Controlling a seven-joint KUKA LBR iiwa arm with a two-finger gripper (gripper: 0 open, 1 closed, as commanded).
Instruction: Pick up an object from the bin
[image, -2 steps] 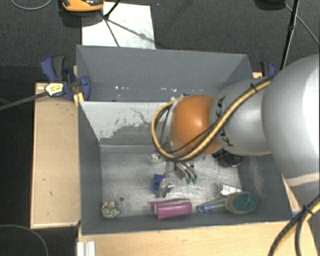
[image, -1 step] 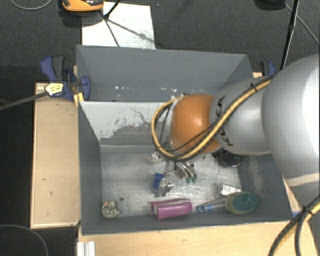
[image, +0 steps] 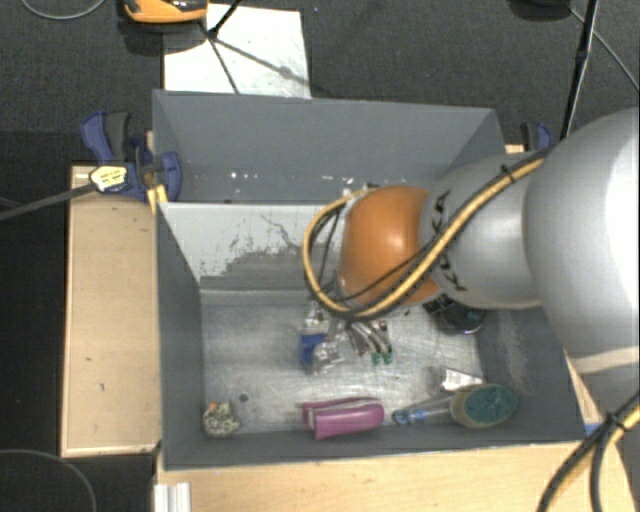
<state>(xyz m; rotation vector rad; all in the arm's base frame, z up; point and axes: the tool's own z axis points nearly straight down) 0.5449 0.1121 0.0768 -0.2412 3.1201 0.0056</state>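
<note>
Arm (image: 560, 230), hand (image: 345, 340) at blue piece (image: 311, 350)

one purple tube (image: 343, 416), one green-headed brush (image: 484, 405), one mottled ball (image: 221, 420), one small blue piece (image: 311, 350), one white scrap (image: 456, 379)

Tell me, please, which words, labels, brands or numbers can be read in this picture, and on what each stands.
Nothing can be quoted for certain.
Arm: dark letters on its silver casing beside the orange cover, crossed by a cable, too blurred to read.
Purple oblong thing, green round-headed thing, small blue thing under the gripper: no lettering visible.
</note>
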